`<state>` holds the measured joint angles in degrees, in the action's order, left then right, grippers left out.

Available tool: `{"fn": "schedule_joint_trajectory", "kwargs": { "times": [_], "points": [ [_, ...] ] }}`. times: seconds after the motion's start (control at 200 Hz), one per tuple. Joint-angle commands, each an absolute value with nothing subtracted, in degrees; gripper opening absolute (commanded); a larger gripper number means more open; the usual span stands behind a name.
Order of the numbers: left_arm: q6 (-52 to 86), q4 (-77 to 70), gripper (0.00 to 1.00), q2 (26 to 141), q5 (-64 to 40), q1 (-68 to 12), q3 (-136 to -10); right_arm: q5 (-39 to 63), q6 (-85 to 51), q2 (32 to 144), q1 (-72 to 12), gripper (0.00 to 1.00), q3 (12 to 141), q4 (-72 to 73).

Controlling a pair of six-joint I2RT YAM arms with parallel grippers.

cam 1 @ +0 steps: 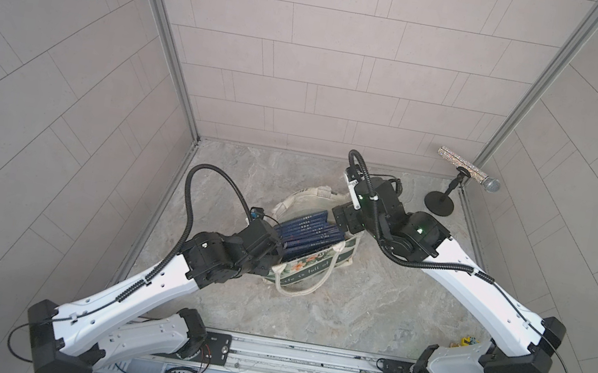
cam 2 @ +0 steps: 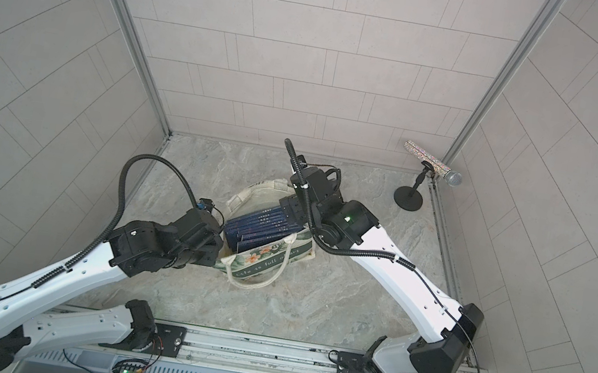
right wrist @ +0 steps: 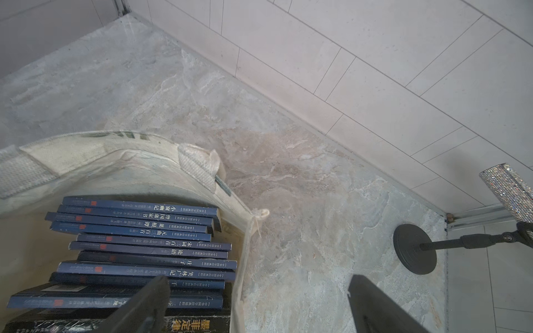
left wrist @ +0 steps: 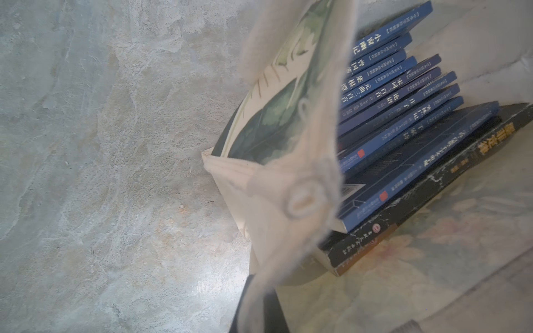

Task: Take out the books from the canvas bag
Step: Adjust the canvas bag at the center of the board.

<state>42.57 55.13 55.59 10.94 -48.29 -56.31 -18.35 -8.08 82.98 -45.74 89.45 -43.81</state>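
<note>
Books (right wrist: 144,248) in canvas bag (right wrist: 72,152); left tool (left wrist: 261,305) clamps rim; right tool (right wrist: 258,282) wide open.

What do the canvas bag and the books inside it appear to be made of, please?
The canvas bag looks like matte woven cream cloth: its weave shows and its rim slumps. The books look like paper in thin card covers, slightly glossy: slim printed spines.

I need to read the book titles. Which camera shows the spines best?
The right wrist view: the books are close, spines facing the camera, titles legible. The left wrist view shows them partly behind the blurred canvas bag; both top views show only a small stack.
</note>
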Motion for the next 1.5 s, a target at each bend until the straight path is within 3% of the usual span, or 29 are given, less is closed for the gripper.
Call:
{"fn": "schedule_joint_trajectory", "kwargs": {
  "times": [0.0,0.19,0.32,0.495,0.61,0.836,0.991,1.096,1.256,1.491],
  "points": [
    [41.2,60.8,0.00,55.3,10.3,-48.5,-55.9,-18.3,-11.0,82.4,-46.0,1.00,88.5,-50.4],
    [41.2,57.9,0.00,55.5,10.0,-48.5,-54.4,-14.1,-14.0,80.4,-45.8,0.99,79.9,-45.5],
    [41.2,54.1,0.00,55.5,11.3,-48.5,-54.2,-12.8,-13.1,84.9,-45.6,0.82,82.4,-46.1],
    [40.0,44.4,0.00,56.6,15.8,-48.0,-51.6,-8.1,-12.3,91.7,-42.8,0.29,87.7,-47.0],
    [37.8,38.4,0.00,62.0,17.0,-45.3,-53.5,-4.9,-12.4,95.5,-39.9,0.00,91.1,-45.7],
    [32.0,26.8,0.00,74.5,16.1,-32.3,-65.4,-11.4,-9.4,101.6,-38.9,0.00,106.3,-40.3],
    [22.4,20.6,0.00,75.8,23.8,-31.6,-75.0,-14.2,-4.2,97.5,-39.5,0.00,108.1,-29.3],
    [21.7,12.2,0.00,70.4,20.9,-31.8,-69.3,-15.0,-2.6,91.8,-39.5,0.00,100.1,-22.7],
    [27.4,-2.0,0.00,62.8,19.6,-32.8,-48.1,-15.0,-7.5,80.0,-40.2,0.00,71.9,-3.1],
    [38.5,1.5,0.00,59.2,24.7,-40.3,-34.1,-17.8,-16.0,72.1,-42.0,0.00,48.3,5.6]
  ]
}}
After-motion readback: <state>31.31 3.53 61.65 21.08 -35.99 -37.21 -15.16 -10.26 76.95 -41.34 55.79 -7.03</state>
